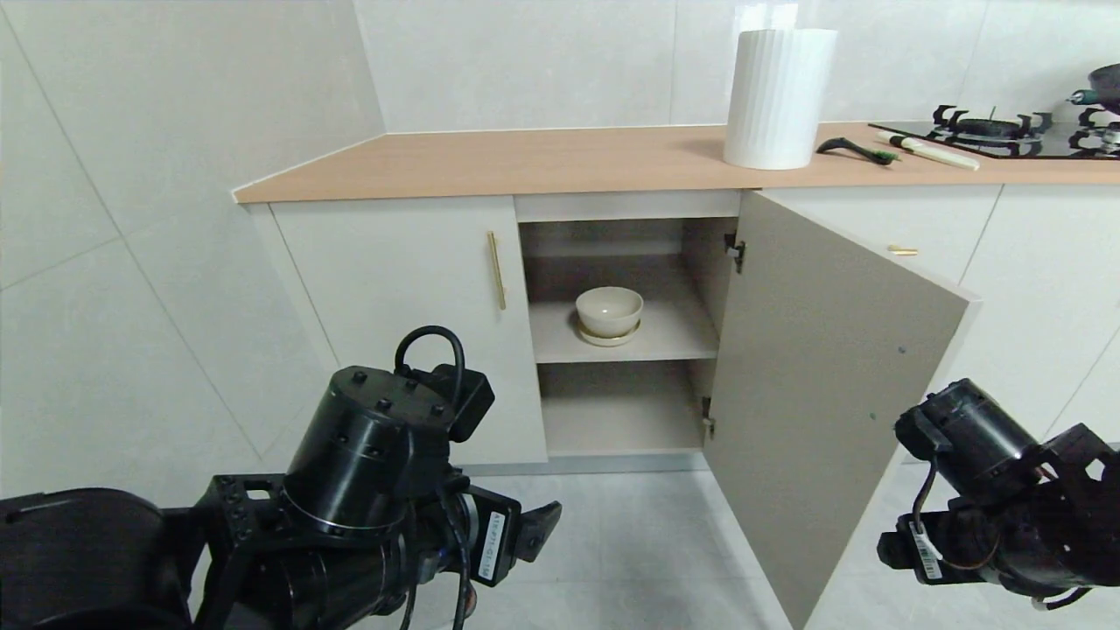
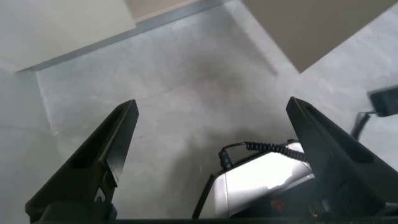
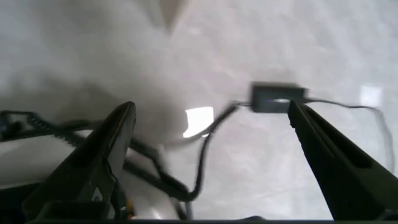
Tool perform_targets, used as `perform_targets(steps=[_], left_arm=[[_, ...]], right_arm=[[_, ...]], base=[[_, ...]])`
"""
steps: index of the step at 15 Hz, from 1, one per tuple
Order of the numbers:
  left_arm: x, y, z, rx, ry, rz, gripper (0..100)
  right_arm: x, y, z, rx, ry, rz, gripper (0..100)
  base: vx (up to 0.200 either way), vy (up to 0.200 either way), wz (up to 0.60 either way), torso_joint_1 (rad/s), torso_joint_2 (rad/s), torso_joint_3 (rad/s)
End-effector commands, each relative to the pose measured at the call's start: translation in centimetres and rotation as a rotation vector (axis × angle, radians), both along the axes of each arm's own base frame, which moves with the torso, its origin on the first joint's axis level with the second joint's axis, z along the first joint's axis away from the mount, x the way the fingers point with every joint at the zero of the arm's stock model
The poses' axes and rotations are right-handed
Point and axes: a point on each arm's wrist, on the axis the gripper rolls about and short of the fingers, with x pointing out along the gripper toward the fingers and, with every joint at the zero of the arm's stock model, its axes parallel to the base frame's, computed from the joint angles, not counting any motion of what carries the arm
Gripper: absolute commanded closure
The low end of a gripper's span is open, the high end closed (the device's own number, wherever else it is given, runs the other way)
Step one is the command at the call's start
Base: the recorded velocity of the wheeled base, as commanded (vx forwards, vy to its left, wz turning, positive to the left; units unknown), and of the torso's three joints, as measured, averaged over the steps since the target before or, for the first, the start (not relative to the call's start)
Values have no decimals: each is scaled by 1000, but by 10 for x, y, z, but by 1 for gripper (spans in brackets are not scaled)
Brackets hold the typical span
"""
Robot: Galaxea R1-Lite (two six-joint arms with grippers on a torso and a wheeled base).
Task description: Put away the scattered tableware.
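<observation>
Bowl (image 1: 609, 311) on its saucer (image 1: 604, 337), near the front edge of the upper shelf (image 1: 678, 337) in the open cabinet (image 1: 626, 206). Left jaws and right jaws stand wide and empty above the floor (image 1: 630, 534). Probable remaining step: push the door (image 1: 822, 367) steadily near its free edge.

Head view, upper right: pan (image 1: 1104, 83) and hob (image 1: 1006, 133) cut off by frame edge. Plate (image 1: 606, 336) under bowl (image 1: 609, 310) mostly hidden, just rim visible. Open door (image 1: 822, 385) hides whatever's behind it. Small dark tool (image 1: 856, 150) on counter (image 1: 542, 162), can't ID. Right wrist view: floor (image 3: 323, 50) and dark box (image 3: 278, 96) blurred.
</observation>
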Motion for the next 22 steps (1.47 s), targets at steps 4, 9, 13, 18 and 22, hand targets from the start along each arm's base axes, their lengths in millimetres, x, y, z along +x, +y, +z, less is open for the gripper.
perform_targets(steps=[4, 9, 13, 18, 22], left_arm=[[0, 0, 0, -1, -1, 1, 0], [1, -1, 1, -17, -15, 2, 0], [2, -2, 0, -16, -14, 2, 0], [6, -1, 2, -37, -32, 16, 0], [8, 1, 4, -43, -37, 26, 0]], right_arm=[[22, -40, 3, -45, 13, -128, 0], [46, -67, 15, 66, -90, -216, 0], [70, -90, 20, 208, -243, -245, 0], [88, -100, 18, 366, -343, -233, 0], [108, -91, 9, 399, -423, -204, 0]], base=[[0, -100, 0, 2, 1, 0], [0, 0, 0, 0, 0, 0], [0, 0, 0, 0, 0, 0], [0, 0, 0, 0, 0, 0], [0, 0, 0, 0, 0, 0]])
